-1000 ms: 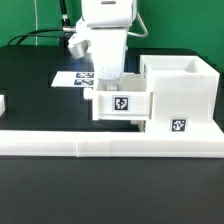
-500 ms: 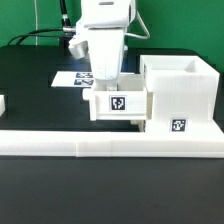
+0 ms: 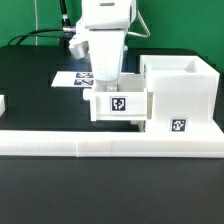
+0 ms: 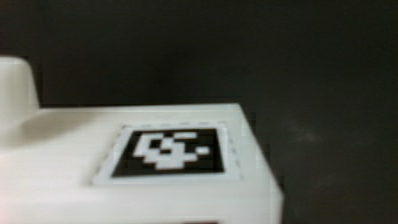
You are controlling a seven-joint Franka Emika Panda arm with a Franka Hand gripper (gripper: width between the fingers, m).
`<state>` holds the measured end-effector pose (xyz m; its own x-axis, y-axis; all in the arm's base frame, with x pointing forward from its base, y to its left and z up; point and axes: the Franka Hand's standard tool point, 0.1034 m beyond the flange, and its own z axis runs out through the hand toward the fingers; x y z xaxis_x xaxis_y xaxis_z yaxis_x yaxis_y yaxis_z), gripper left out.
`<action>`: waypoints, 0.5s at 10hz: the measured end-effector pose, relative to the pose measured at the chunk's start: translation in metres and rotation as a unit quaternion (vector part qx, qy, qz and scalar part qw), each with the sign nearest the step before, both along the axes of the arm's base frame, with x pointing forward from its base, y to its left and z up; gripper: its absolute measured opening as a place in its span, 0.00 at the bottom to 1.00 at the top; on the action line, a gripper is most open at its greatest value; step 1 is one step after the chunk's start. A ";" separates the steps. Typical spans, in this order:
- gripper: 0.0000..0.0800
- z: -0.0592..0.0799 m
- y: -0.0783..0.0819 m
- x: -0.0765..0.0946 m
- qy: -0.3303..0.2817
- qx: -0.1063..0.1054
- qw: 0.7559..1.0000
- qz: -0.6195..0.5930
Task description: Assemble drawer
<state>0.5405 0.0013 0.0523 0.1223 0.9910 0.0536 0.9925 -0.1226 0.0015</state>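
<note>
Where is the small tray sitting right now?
In the exterior view the small tray sits near the middle, directly under the gripper. It is against the exterior view's left side of the tall shell, just behind the long rail.

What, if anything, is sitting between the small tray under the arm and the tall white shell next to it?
Nothing visible. In the exterior view the small tray sits right against the tall shell on the exterior view's right, with no loose part between them. The tool reaches down at the tray; its fingertips are hidden, but it is nearly closed, most likely holding the tray.
</note>
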 end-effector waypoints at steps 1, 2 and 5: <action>0.05 0.000 0.000 0.000 0.000 -0.001 1.000 0.006; 0.05 0.000 0.002 0.000 -0.001 -0.004 1.000 0.024; 0.05 0.001 0.000 0.000 0.004 -0.013 0.999 0.033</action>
<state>0.5409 0.0014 0.0529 0.0566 0.9980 0.0272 0.9984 -0.0565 -0.0048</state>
